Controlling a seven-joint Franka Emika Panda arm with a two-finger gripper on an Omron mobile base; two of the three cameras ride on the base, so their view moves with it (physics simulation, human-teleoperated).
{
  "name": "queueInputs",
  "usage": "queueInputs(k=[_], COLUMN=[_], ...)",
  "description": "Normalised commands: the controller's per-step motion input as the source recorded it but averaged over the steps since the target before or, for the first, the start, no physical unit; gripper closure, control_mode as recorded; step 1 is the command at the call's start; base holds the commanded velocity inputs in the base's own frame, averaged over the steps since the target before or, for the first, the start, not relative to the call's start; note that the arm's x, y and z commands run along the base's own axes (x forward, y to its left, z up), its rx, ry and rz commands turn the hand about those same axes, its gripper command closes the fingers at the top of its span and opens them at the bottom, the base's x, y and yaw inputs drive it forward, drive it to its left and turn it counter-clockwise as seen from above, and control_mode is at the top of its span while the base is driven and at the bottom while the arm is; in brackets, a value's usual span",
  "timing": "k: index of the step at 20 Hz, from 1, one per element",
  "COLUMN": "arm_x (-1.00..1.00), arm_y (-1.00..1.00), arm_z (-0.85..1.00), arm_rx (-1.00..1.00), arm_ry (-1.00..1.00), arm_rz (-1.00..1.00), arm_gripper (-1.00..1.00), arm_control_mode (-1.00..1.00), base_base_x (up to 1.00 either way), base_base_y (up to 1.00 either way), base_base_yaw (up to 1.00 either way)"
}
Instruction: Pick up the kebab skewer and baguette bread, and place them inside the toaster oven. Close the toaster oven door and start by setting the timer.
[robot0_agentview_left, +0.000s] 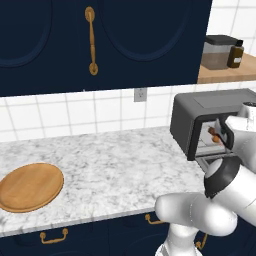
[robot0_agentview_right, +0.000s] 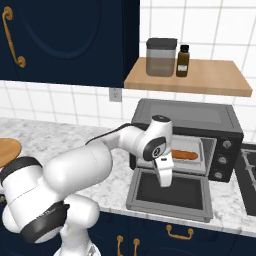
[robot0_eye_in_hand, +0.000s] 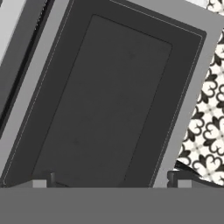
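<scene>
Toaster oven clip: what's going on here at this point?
The toaster oven stands on the marble counter with its door folded down flat. The baguette already lies inside, and something reddish-brown, likely the kebab skewer, shows in the opening. The arm's pincer hangs open and empty just above the open door. The round wooden plate is bare. Closing the door and setting the timer remain.

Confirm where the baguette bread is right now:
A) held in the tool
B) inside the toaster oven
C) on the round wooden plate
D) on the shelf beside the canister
B: the right base view shows the baguette bread lying inside the toaster oven, behind the dropped-open toaster oven door, while the open tool hangs empty above that door.
</scene>
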Motion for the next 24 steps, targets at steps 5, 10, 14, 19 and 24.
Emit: queueInputs(k=[5,10,14,19,24], arm_x=[0.2,0.11,0.24,0.2,0.15], arm_y=[-0.21,-0.3,-0.01,0.0,0.0], arm_z=[-0.07,-0.11,0.0,-0.01,-0.09], arm_rx=[0.0,0.0,0.0,0.0,0.0], arm_ry=[0.0,-0.01,-0.05,-0.05,-0.03], arm_rz=[0.0,0.0,0.0,0.0,0.0], arm_gripper=[-1.0,-1.0,-1.0,-1.0,-1.0], arm_control_mode=[-1.0,-1.0,-1.0,-1.0,-1.0], base_base_x=[0.0,0.0,0.0,0.0,0.0], base_base_y=[0.0,0.0,0.0,0.0,0.0], base_base_yaw=[0.0,0.0,0.0,0.0,0.0])
